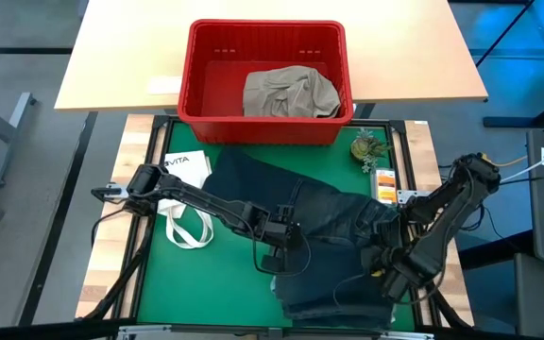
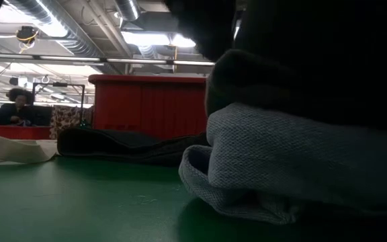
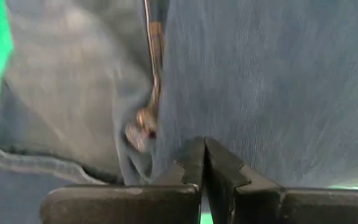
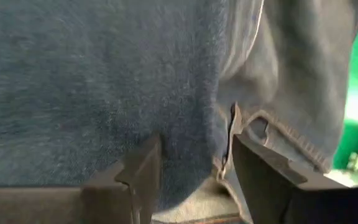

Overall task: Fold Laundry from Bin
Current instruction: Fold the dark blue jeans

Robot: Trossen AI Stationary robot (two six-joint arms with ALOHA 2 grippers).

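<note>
Dark blue denim jeans (image 1: 333,236) lie bunched on the green mat (image 1: 206,274), a rolled fold (image 2: 281,168) toward its near edge. The red bin (image 1: 189,76) stands beyond the mat's far edge with a khaki garment (image 1: 291,92) in it. My left gripper (image 1: 294,238) is shut at the jeans' left side, next to the zip (image 3: 149,118). My right gripper (image 1: 378,269) is open over the jeans' right part, and a hemmed denim fold (image 4: 191,168) runs between its fingers. My left gripper (image 3: 204,146) comes at the jeans slanting down from the table's left. Its shut fingertips lie against the denim (image 3: 229,106) beside the zip. The tips themselves hide how much cloth is between them. My right gripper: whether its fingers (image 4: 143,171) touch the fold, I cannot tell.
A white tote bag (image 1: 185,225) and a white printed sheet (image 1: 185,165) lie on the mat's left part. A small green plant figure (image 1: 366,146) and an orange card (image 1: 385,179) sit at the far right. A person (image 2: 19,107) sits in the room behind.
</note>
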